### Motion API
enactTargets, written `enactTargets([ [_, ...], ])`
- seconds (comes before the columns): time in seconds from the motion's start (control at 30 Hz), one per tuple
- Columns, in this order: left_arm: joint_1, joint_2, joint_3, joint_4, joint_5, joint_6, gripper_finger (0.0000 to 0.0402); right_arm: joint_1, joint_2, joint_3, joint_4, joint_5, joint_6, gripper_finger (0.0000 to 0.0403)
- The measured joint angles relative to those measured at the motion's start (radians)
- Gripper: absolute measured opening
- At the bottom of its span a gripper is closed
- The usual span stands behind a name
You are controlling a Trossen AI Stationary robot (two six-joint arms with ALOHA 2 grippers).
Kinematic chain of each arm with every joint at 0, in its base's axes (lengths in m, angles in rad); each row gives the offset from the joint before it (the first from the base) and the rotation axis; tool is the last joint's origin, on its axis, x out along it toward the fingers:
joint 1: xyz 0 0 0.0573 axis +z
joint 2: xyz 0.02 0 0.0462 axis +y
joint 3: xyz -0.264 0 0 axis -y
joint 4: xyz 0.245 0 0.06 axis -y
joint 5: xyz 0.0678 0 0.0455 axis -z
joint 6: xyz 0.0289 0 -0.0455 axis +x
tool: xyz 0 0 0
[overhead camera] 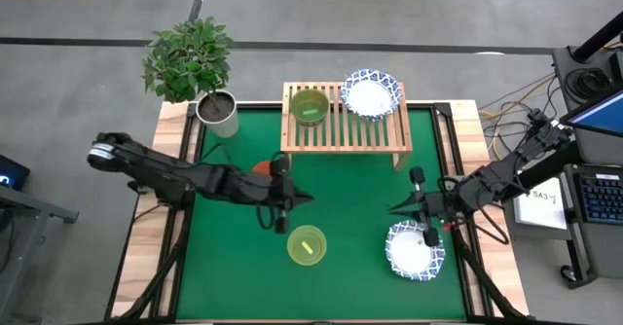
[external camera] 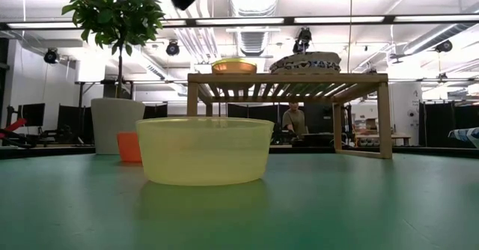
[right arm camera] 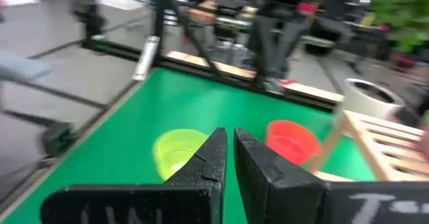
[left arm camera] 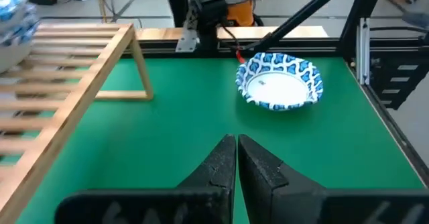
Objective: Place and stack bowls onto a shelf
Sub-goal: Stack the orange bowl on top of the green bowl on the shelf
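Wooden shelf (overhead camera: 346, 121) at back of green table (overhead camera: 341, 208), green bowl (overhead camera: 310, 106) and blue-patterned bowl (overhead camera: 370, 94) sitting on top. Yellow-green bowl (overhead camera: 306, 244) near front middle, red bowl (overhead camera: 261, 167) beside left arm, another patterned bowl (overhead camera: 413, 250) front right. Left gripper (overhead camera: 297, 198) pinched closed, holding nothing. Right gripper (overhead camera: 397, 208) same, nearly closed, empty, hovering mid-table.

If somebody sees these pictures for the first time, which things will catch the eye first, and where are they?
Probably the green table, with the light-wood shelf at its far edge carrying a green bowl and a blue-rimmed white bowl. In front lie a yellow-green bowl and another blue-rimmed bowl. The left gripper and right gripper, both shut and empty, point toward each other over the middle.
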Motion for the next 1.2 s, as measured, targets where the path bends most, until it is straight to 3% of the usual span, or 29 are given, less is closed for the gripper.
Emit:
enactTargets([
  [0.3, -0.001, -0.161, -0.193, 0.099, -0.002, -0.077, 0.0000, -0.094, 0.000, 0.000, 0.000, 0.125, 0.027, 0.0018],
  [0.8, -0.001, -0.181, -0.199, 0.095, -0.005, 0.013, 0.0000, -0.357, 0.010, 0.000, 0.004, 0.196, 0.061, 0.0018],
  [1.0, -0.001, -0.181, -0.198, 0.095, -0.006, 0.038, 0.0000, -0.478, 0.040, 0.000, 0.074, 0.387, 0.030, 0.0018],
  [1.2, -0.001, -0.181, -0.198, 0.096, -0.014, 0.044, 0.0000, -0.642, 0.069, 0.000, 0.138, 0.271, 0.001, 0.0017],
])
